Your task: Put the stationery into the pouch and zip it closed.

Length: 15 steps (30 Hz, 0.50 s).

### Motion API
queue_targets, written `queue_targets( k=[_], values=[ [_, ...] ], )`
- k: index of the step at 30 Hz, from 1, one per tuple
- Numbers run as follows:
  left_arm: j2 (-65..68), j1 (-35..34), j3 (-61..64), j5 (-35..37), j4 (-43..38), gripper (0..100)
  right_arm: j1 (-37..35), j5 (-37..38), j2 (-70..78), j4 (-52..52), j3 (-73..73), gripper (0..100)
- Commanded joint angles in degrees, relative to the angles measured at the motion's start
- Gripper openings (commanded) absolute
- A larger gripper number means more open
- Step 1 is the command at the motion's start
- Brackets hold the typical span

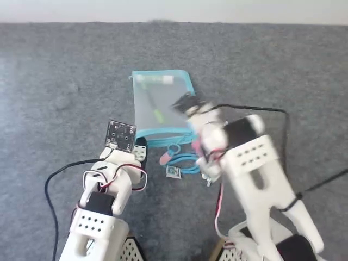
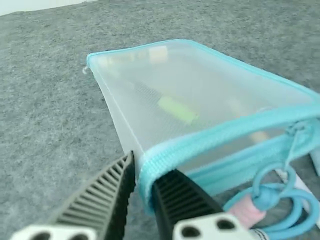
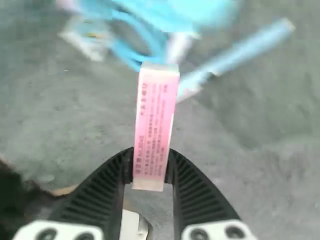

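Note:
The translucent pouch point(image 1: 157, 109) with cyan trim lies flat mid-table, and a green item point(image 2: 177, 109) shows inside it. My left gripper point(image 2: 147, 172) is shut on the pouch's point(image 2: 200, 100) zipper edge at its near left corner, which the high view shows beside the left gripper point(image 1: 140, 148). The zipper pull with a cyan cord loop point(image 2: 272, 192) hangs off the near edge. My right gripper point(image 3: 150, 155) is shut on a pink eraser point(image 3: 155, 125), held above the mat just in front of the pouch, by the right gripper point(image 1: 202, 156).
A light blue pen point(image 3: 240, 50) lies on the grey mat beyond the held eraser. A small tag point(image 1: 173, 172) and the cyan cord point(image 1: 185, 162) sit in front of the pouch, with another pink piece point(image 1: 163, 159) beside them. Grey mat point(image 1: 65, 81) stretches wide to the left.

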Motion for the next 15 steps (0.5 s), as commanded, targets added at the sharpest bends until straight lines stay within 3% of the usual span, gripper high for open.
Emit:
queue_targets(
  k=[1, 15],
  values=[
    [-0.79, 0.97, -0.66, -0.53, -1.05, 1, -6.11, -1.14, 1.19, 0.92, -4.92, 0.8],
    [-0.88, 0.97, -0.75, -0.53, -1.14, 1, -6.73, -7.65, 23.69, 2.42, -23.82, 0.8]
  ],
)
